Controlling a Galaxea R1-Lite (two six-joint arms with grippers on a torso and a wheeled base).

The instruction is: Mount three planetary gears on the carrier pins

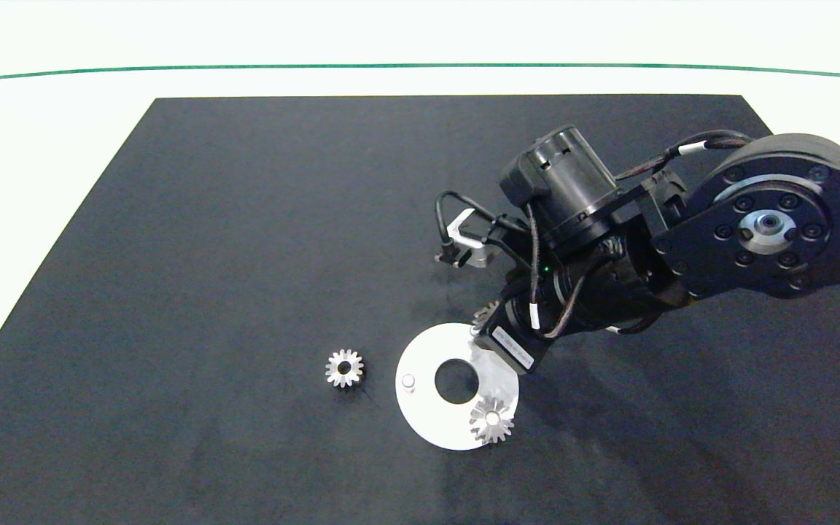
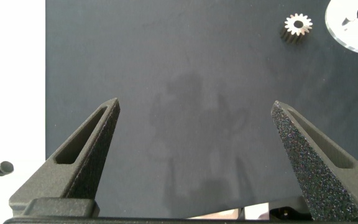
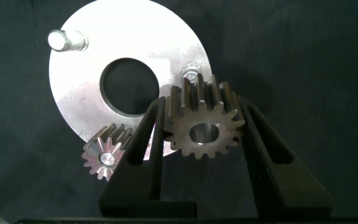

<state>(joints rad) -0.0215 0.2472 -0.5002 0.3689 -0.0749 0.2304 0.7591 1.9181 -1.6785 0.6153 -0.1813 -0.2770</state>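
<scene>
A white disc lies on the black mat, carrying three pins. One planetary gear sits on the near-right pin. The left pin is bare. My right gripper is shut on a second gear, held just over the disc's far edge. In the right wrist view this gear hangs tilted between the fingers, close beside the third pin and not on it. A third gear lies loose on the mat left of the disc. My left gripper is open above bare mat.
The black mat covers most of the white table. The left wrist view shows the loose gear and the disc's edge far off. The left arm is outside the head view.
</scene>
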